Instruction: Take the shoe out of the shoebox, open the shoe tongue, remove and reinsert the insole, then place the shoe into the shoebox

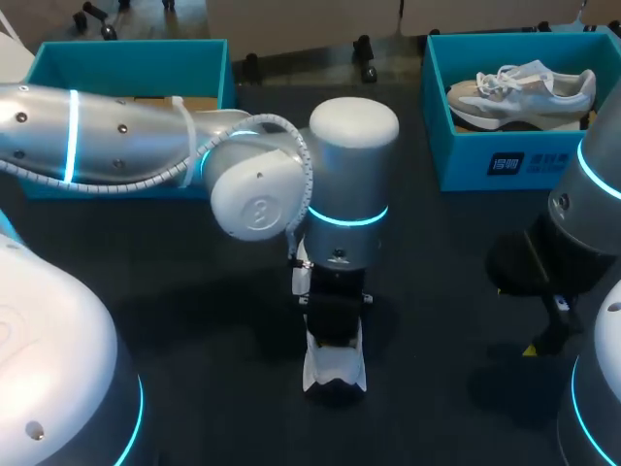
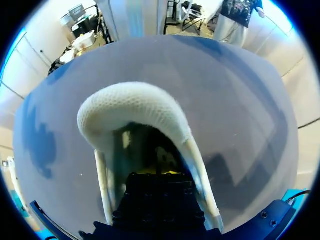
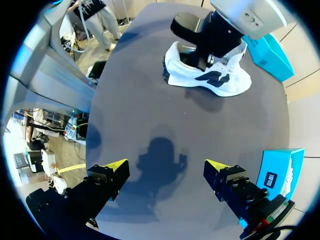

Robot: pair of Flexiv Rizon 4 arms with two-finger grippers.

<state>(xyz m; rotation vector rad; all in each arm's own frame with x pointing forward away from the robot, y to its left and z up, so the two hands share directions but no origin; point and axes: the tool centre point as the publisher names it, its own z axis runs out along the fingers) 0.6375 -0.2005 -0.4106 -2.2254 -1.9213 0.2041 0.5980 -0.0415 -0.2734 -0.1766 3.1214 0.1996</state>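
The white shoe (image 1: 335,367) stands on the bench (image 1: 175,282), near the front. The left pincer (image 2: 157,172) sits down in its opening, and I cannot tell its grip. The right pincer (image 3: 165,170) hangs open above the bench. At the far right, a grey shoe (image 1: 519,92) lies in a teal shoebox (image 1: 466,155).

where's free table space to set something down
Bare table lies between the white shoe and the right tool, in front of the right shoebox. Another lies left of the shoe, in front of the left shoebox. Crowded at the shoe, where the left tool reaches in.

Robotics lab, robot arm (image 1: 116,136), dark table (image 1: 175,282)
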